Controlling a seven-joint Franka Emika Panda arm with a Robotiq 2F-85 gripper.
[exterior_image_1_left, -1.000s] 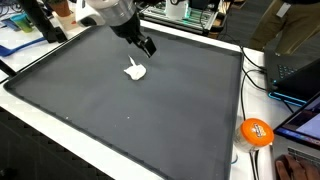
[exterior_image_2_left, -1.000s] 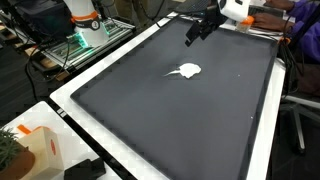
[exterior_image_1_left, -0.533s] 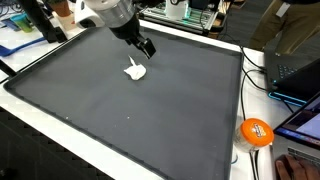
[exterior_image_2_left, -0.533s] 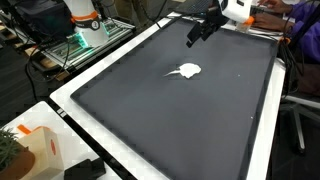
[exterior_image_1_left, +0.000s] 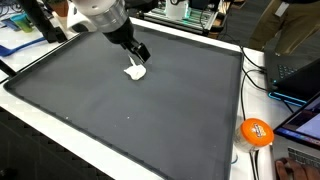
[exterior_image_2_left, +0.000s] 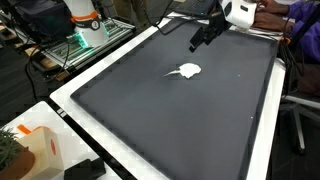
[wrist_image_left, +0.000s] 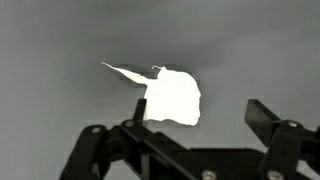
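A small white crumpled piece (exterior_image_1_left: 135, 71) with a thin pointed tail lies flat on the dark grey mat (exterior_image_1_left: 150, 120), toward its far side. It also shows as the white piece (exterior_image_2_left: 186, 70) in an exterior view. My gripper (exterior_image_1_left: 141, 54) hangs just above and beside it, jaws apart and empty; from the other side the gripper (exterior_image_2_left: 196, 42) is seen behind the piece. In the wrist view the white piece (wrist_image_left: 172, 95) lies ahead of the open gripper (wrist_image_left: 200, 110), partly behind the left finger (wrist_image_left: 140, 105).
The mat has a dark raised border (exterior_image_2_left: 70, 95). An orange round object (exterior_image_1_left: 256, 131) and a laptop (exterior_image_1_left: 295, 75) sit off the mat's side. A white and orange box (exterior_image_2_left: 40, 150) stands near one corner. Equipment and a seated person (exterior_image_2_left: 300, 20) lie beyond the far edge.
The arm has shifted slightly over the last half second, bringing the gripper closer above the white piece. The piece has not moved and the jaws stay apart.
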